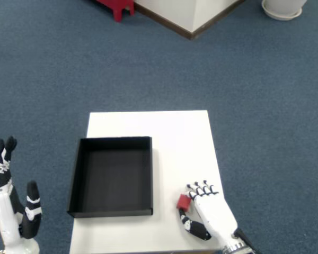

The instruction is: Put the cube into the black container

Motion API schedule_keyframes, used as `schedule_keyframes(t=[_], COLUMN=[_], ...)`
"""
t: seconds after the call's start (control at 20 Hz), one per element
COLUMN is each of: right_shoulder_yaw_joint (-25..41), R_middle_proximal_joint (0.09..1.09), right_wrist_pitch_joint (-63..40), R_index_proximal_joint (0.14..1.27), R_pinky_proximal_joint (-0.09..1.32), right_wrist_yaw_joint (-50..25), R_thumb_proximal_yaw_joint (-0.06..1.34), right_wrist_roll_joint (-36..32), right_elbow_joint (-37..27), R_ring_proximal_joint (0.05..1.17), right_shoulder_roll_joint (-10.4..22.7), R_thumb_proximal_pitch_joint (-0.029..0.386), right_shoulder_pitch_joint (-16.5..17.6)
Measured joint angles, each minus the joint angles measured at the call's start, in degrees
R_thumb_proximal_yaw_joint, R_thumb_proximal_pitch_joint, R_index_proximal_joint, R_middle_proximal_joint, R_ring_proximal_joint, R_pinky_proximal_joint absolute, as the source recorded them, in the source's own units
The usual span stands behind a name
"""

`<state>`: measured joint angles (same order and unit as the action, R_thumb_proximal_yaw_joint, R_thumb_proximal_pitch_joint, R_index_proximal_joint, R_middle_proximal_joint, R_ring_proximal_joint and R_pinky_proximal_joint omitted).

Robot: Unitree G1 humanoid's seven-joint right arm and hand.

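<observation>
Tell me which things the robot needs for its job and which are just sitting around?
Needed: red cube, black container, right hand, white table.

Just around: left hand, red thing and white pot on the carpet, white wall corner.
</observation>
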<state>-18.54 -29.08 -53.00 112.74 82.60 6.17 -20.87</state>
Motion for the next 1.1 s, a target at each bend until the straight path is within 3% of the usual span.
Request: schedule_keyframes(t=[0.05,0.1,0.2,0.75,1.1], right_shoulder_yaw_joint=[-0.21,-0.44,-0.65,-1.44,-0.43], R_middle_proximal_joint=[0.35,0.38,0.37,0.31,0.3], right_wrist_pitch_joint=[0.01,0.43,0.46,0.18,-3.29], R_index_proximal_joint=[1.27,1.2,1.13,1.09,1.08], R_pinky_proximal_joint=[0.12,0.18,0.19,0.18,0.15], right_wrist_yaw_joint=[-0.13,-0.27,-0.9,-1.31,-7.54], R_thumb_proximal_yaw_joint=[1.31,1.34,1.32,1.29,1.26], right_wrist_roll_joint=[-0.04,-0.06,-0.08,-0.02,0.05], right_elbow_joint=[-0.06,-0.13,-0.25,-0.24,-0.78], R_ring_proximal_joint=[0.26,0.28,0.27,0.25,0.24], right_shoulder_roll_joint=[0.08,0.38,0.52,0.68,1.14], R_thumb_proximal_pitch_joint=[0.196,0.178,0.177,0.18,0.179], right_shoulder_pitch_joint=[0.13,0.5,0.93,1.11,1.33])
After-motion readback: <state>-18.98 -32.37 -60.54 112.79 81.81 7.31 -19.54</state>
